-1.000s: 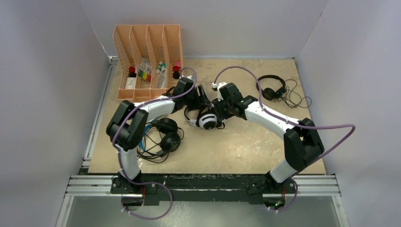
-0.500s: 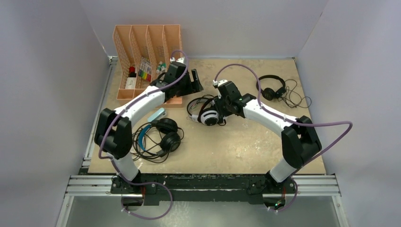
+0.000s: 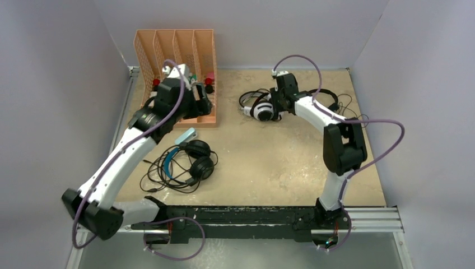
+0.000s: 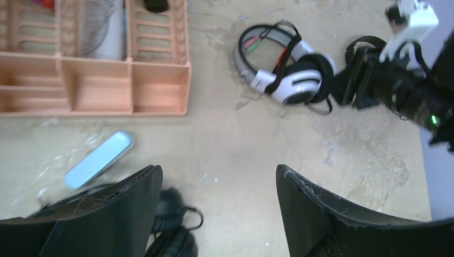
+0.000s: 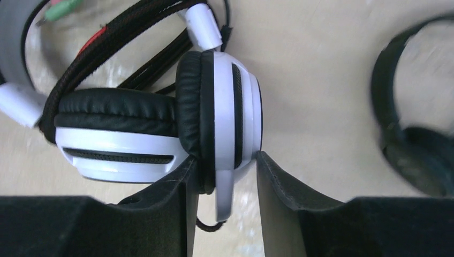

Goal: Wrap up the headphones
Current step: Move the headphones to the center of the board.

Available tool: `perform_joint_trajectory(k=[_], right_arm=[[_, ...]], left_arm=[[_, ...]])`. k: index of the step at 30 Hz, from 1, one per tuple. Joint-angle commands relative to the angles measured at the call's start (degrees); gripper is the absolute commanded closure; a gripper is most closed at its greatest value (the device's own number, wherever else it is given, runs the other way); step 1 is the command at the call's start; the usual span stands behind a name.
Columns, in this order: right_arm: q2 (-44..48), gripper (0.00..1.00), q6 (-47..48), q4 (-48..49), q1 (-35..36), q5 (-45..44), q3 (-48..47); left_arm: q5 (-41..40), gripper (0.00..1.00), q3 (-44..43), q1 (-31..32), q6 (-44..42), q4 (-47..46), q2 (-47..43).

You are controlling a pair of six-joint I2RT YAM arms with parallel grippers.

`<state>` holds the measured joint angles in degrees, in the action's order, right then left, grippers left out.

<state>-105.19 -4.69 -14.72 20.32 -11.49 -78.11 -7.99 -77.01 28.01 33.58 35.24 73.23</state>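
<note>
White-and-black headset [image 3: 262, 107] sits far back on the table [image 3: 280, 168] in the top view, right of centre, with the right gripper [image 3: 275, 105] down on it. The slim black headset [image 3: 331, 95] lies just behind the right arm, and the blue-banded headset [image 3: 193, 159] lies near the left front, its cable in loose loops. The left gripper [image 3: 203, 104] hangs beside the orange organizer [image 3: 173, 50], apart from all three. From the left wrist, the left gripper [image 4: 217, 179] is spread wide with nothing between its fingers. The white-and-black headset [image 4: 289, 80] lies ahead, with the right gripper [image 4: 360, 80] at its earcup, and a pale blue flat piece [image 4: 99, 159] lies near the organizer [image 4: 96, 85]. From the right wrist, the right gripper [image 5: 224, 168] is clamped on one earcup of the white-and-black headset [image 5: 160, 128]. The slim black headset [image 5: 407, 139] is a blur at the right.
</note>
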Motion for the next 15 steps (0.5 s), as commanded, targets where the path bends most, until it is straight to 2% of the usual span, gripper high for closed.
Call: perform_joint_trajectory(k=[1,4,7,12,15], right_arm=[[-6.8,0.87,4.4,7.2,-0.8,-2.8,-8.5],[-9.7,0.81,7.0,7.9,-1.3,-3.0,-12.1],[-10.9,0.68,7.8,8.3,-2.0,-2.4,-14.8],[-10.1,0.29,7.4,-3.1,-2.2,0.6,-23.6],[-4.2,0.11,6.6,-9.2,-2.3,-0.3,-26.2]], left_arm=[[-4.8,0.25,4.8,-0.4,1.3,8.5,-9.7],[-3.5,0.26,9.1,-0.4,5.1,10.5,-16.1],[-2.2,0.26,11.9,-0.4,8.2,10.5,-21.5],[-2.4,0.26,11.3,-0.4,8.4,13.2,-23.8],[-1.8,0.26,11.3,-0.4,7.7,11.6,-24.1]])
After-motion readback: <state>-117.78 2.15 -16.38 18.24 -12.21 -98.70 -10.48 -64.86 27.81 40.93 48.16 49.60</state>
